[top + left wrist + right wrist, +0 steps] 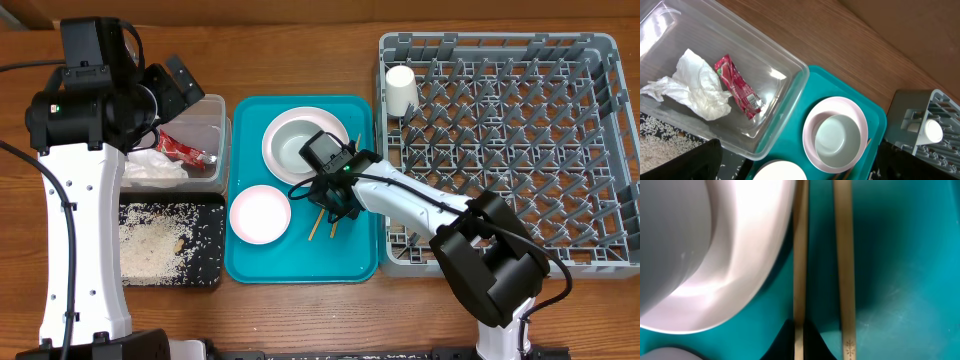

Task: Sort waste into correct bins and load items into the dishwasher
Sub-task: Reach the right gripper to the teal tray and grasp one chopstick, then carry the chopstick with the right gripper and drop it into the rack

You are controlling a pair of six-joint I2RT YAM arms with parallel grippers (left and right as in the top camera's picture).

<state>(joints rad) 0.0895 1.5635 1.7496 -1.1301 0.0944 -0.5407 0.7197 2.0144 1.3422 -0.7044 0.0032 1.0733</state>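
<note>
While the right claw [799, 341] sits clamped on one wooden chopstick [799, 255], the second chopstick [842, 255] lies free just beside the claw. Loading chopsticks seems in hand; next, a lift toward the dish rack [480, 40] nearby.

The serving tray [300, 268] sits between the tub [215, 120] and the dish rack [520, 150], chopsticks [843, 255] on it.

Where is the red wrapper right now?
Overhead, the red wrapper lies inside the clear tub on the left, beside the crumpled napkin, just above the black tray.
</note>
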